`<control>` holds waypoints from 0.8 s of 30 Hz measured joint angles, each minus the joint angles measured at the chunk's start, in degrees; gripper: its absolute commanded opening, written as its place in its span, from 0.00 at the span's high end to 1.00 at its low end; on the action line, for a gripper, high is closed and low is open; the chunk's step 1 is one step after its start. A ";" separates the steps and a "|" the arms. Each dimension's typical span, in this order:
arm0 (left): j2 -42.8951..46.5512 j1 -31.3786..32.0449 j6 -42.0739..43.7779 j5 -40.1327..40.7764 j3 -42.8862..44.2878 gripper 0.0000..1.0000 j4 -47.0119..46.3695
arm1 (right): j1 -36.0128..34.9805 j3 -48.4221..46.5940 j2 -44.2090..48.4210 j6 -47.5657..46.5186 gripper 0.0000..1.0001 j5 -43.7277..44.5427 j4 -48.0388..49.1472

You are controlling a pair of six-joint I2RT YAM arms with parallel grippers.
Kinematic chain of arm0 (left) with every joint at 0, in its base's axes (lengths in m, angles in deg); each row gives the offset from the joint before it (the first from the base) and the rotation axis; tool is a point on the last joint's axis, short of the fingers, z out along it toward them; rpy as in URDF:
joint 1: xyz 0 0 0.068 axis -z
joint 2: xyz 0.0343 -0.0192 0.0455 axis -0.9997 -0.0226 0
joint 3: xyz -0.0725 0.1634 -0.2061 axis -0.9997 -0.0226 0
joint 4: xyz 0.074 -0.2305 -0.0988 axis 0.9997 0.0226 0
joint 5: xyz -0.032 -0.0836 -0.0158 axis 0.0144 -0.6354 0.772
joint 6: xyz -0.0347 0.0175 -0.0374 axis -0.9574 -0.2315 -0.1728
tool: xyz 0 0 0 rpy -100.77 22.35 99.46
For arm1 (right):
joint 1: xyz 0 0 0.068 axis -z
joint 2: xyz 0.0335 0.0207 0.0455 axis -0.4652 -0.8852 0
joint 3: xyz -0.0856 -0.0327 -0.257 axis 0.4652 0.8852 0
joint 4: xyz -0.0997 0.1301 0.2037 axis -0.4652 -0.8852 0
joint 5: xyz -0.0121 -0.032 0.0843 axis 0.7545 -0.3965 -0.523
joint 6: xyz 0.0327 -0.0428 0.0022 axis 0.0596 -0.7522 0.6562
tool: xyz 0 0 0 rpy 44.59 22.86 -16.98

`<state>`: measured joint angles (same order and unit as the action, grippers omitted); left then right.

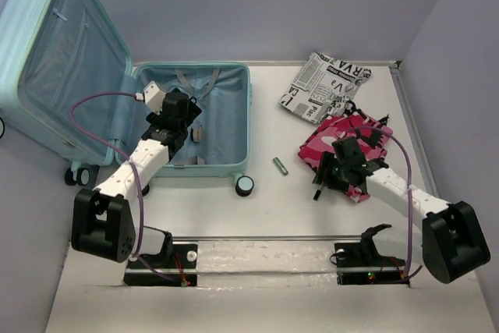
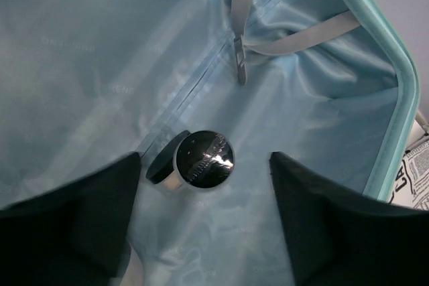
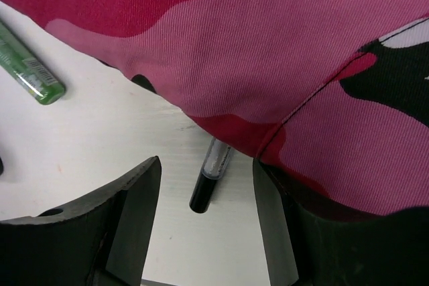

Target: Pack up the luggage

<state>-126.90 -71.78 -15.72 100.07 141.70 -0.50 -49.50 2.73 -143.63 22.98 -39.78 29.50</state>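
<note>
Packing looks barely begun: luggage (image 1: pixel 249 122) lies open on the counter's (image 1: pixel 257 216) left, left claw (image 2: pixel 204 157) gaping empty above two black-capped jars (image 2: pixel 203 160) inside. Newsprint pouch (image 1: pixel 323 87) reading "RVA", pink camouflage pouch (image 3: pixel 268 45) and green tube (image 1: pixel 280 166) wait outside. Right claw (image 3: pixel 207 161), spread, straddles a black pen (image 3: pixel 208 182).

Newsprint pouch (image 1: pixel 323 90): big letters "RVA" and "Va" readable, the rest too small; luggage lining (image 2: pixel 100 65): faint repeated word, unreadable; green tube (image 3: pixel 30 75): label print blurred, unreadable.
</note>
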 measured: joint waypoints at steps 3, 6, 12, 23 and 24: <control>-0.17 -1.09 -1.62 -2.25 -1.70 0.01 -1.05 | -1.68 0.00 -1.55 0.39 0.43 1.20 0.07; 1.36 -1.18 -2.12 -5.62 -2.71 0.01 -3.56 | -4.57 0.00 -3.28 1.97 0.48 2.32 0.57; 11.65 0.55 -0.57 -10.88 -6.38 0.01 -6.73 | -10.69 -0.87 -6.84 6.12 0.80 5.51 3.39; 27.34 3.61 7.89 -21.22 -12.07 0.01 -3.78 | -20.26 -6.97 -3.37 7.96 0.90 10.05 -1.40; 27.39 3.61 8.39 -21.79 -12.24 0.01 -3.15 | -21.24 -10.14 -3.28 7.58 0.90 9.99 -2.19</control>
<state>-99.51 -68.17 -7.33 78.28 129.46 -3.65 -70.75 -7.41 -146.91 30.57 -29.79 27.32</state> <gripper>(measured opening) 0.989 0.197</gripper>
